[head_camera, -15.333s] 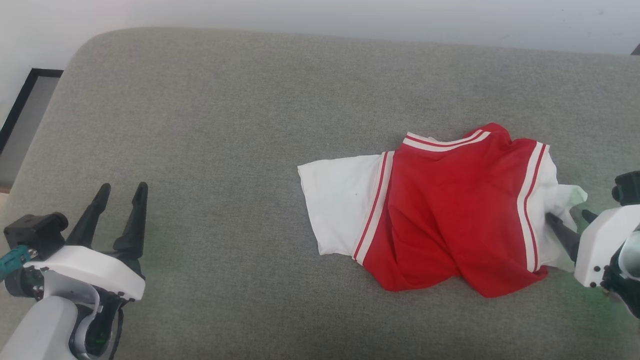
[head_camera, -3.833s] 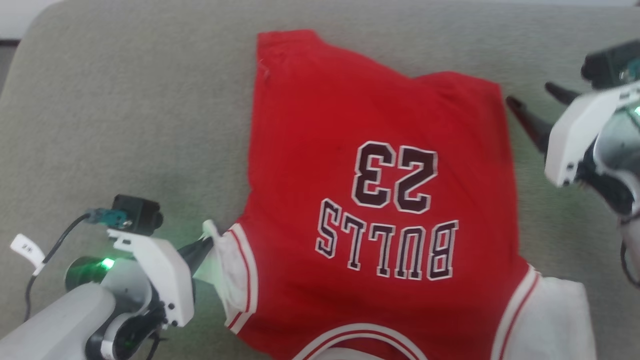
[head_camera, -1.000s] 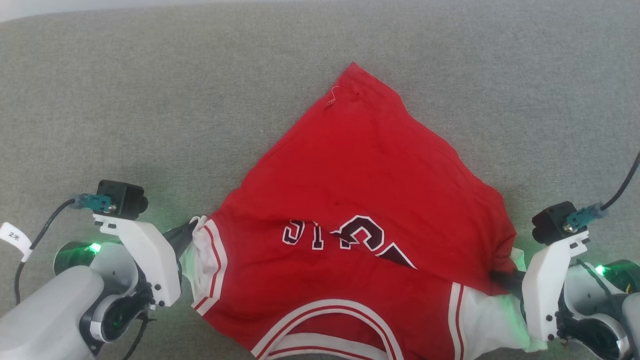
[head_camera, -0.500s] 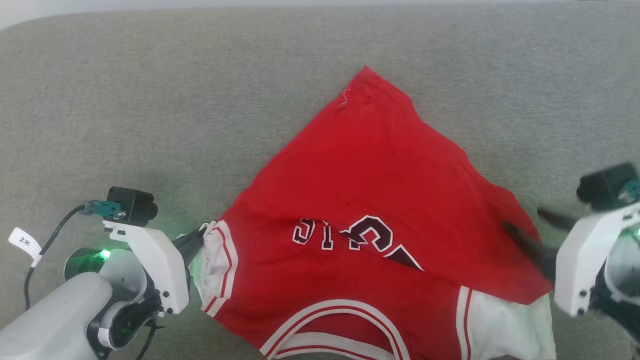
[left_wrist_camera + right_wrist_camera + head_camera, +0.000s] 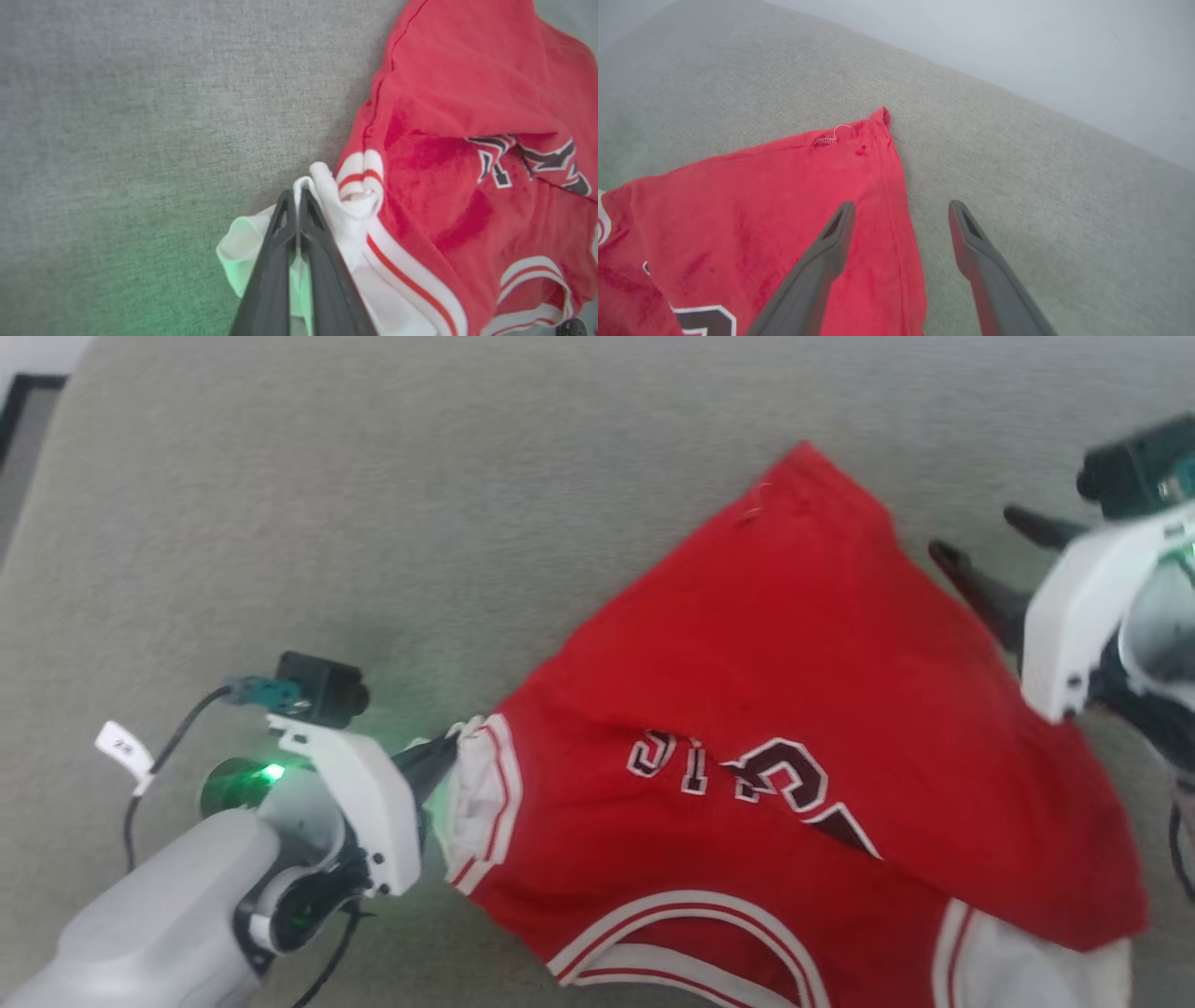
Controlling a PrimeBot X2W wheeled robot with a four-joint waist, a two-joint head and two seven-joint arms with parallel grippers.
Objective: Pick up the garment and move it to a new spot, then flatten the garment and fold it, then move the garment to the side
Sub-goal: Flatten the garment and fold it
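Note:
The red garment lies rumpled on the grey cushion, collar toward me, its lettering and number creased under a fold. My left gripper is shut on the white left sleeve, with bunched cloth pinched between the fingers. Over the garment's right hem edge, my right gripper hangs open: one finger over the red cloth, the other over bare cushion. The hem corner points away from me. The right white sleeve lies loose at the bottom right.
The grey fabric cushion spreads wide to the left of and beyond the garment. A dark frame shows past its far left corner. A pale wall rises behind the cushion's far edge.
My right gripper has let go of the right sleeve, opened and moved up beside the hem. The head camera has shifted, so the garment sits further right. The left gripper keeps its hold.

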